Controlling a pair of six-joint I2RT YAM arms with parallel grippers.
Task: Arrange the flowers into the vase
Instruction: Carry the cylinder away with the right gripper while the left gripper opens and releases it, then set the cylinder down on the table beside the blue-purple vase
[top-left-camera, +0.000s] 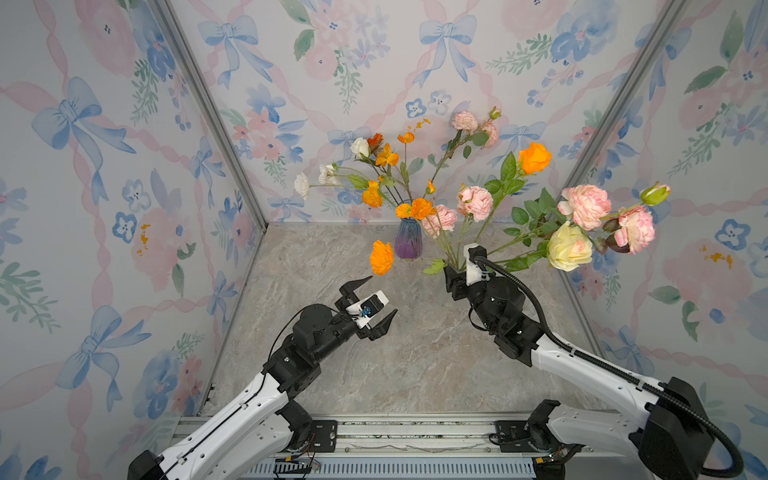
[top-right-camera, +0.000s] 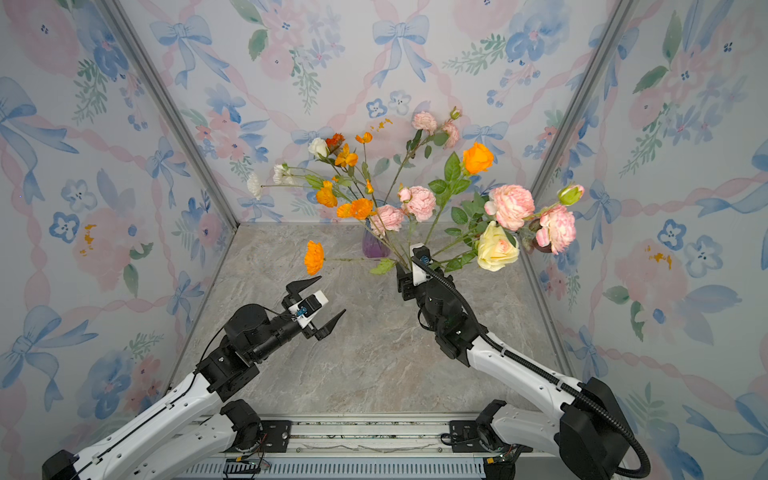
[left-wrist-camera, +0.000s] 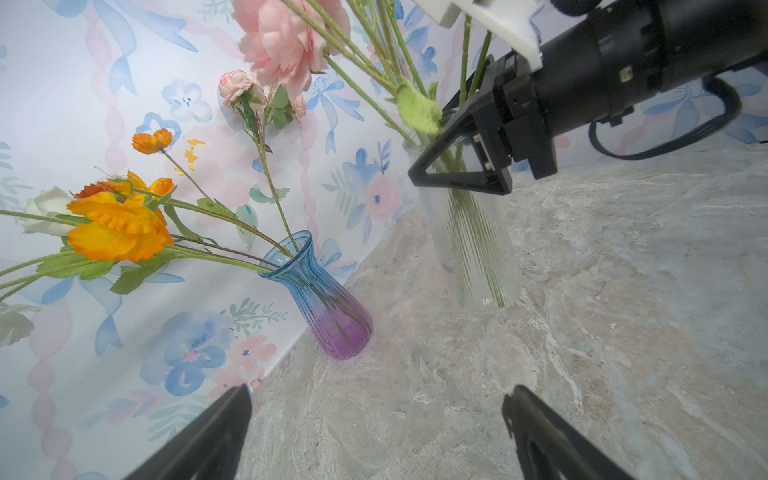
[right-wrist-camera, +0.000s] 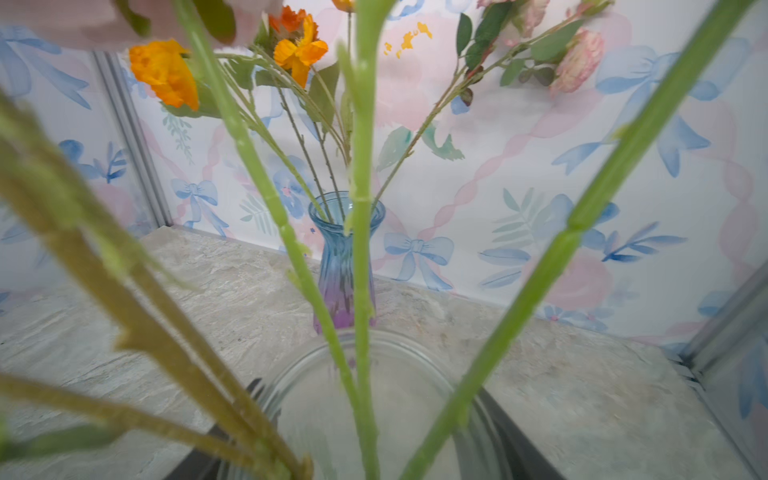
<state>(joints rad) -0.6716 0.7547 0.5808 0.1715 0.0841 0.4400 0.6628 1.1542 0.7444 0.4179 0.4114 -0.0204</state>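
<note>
Flowers (top-left-camera: 473, 201) on thin green stems stand in two vases, one on the grey marbled desk (top-left-camera: 415, 365) and one held above it. The blue-to-purple ribbed glass vase (top-left-camera: 408, 241) sits upright at the centre of both top views, close to the back wall, holding orange, white and small pink sprays. Just right of it and nearer the camera, the clear ribbed glass vase (left-wrist-camera: 478, 257) carries pink, pale yellow and orange blooms that fan toward the right edge of the frame. The right end effector (left-wrist-camera: 427, 143) is clamped on this clear vase near its rim, one finger on each side. One orange bloom (top-left-camera: 381, 257) leans out to the left on a near-level stem that runs toward the clear vase. Just below it in the frame, the left end effector (top-left-camera: 382, 294) hovers over the desk, jaws wide apart and empty.
</note>
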